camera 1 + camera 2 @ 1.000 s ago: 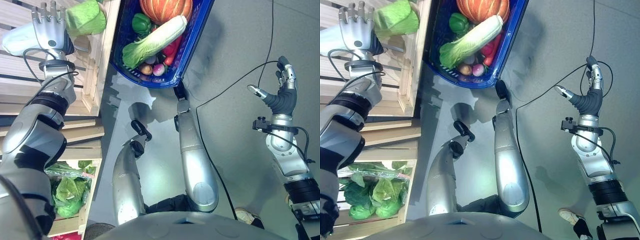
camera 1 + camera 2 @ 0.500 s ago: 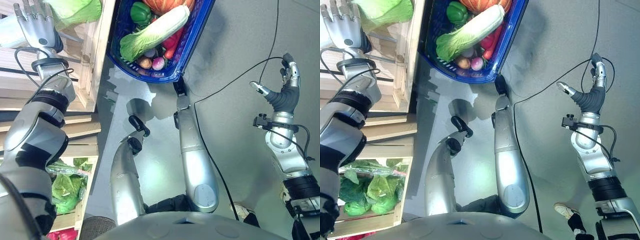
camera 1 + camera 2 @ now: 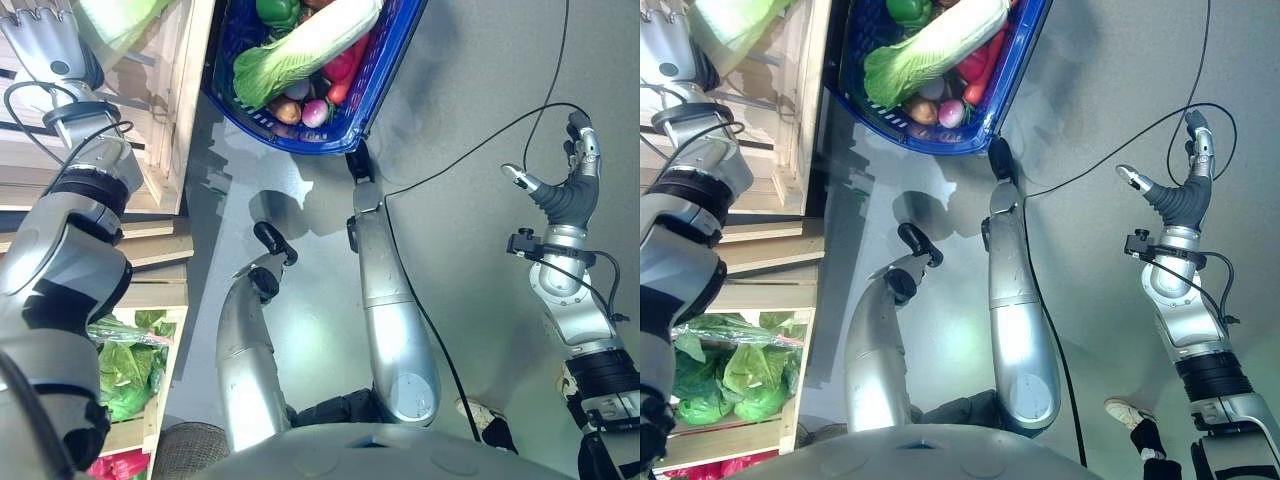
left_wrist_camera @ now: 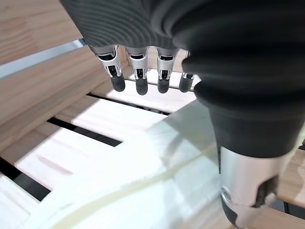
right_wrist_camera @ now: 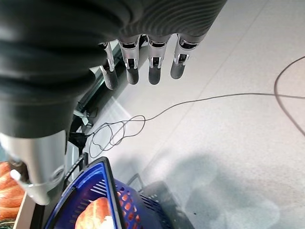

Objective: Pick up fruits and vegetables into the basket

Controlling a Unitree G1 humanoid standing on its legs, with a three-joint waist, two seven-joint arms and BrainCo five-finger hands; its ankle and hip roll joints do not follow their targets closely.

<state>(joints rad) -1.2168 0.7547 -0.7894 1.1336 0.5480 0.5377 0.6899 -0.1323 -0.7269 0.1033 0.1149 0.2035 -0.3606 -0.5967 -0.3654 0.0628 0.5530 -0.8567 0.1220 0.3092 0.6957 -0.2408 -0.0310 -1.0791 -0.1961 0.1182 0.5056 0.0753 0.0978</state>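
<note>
Several veggies are already sitting in the blue basket [image 3: 385, 75]: a napa cabbage [image 3: 300, 45] lying across the top, a green bell pepper [image 3: 277, 10], something red along the side that I'd guess is a chili or red pepper [image 3: 345, 68], plus a couple of small roundish things, one pinkish like a radish [image 3: 314, 112]. So the task looks decently far along, but it's not finished.

Left hand [image 3: 45, 40] is up in the wooden crate [image 3: 165, 120], and just beside it sits a pale green cabbage [image 3: 115, 18]. In the left wrist view the fingers [image 4: 138, 78] are straight and spread over the crate slats with the cabbage's pale leaf [image 4: 143, 191] right under the palm, not curled round anything. So it's open and empty, lined up on that cabbage. My guess is that's the next pick.

Right hand [image 3: 565, 185] hangs out over the bare floor, well away from the basket, fingers relaxed and holding nothing.

Below the left arm there's a lower shelf with more leafy greens [image 3: 125, 365], bagged I think, so plenty seems left to move.
</note>
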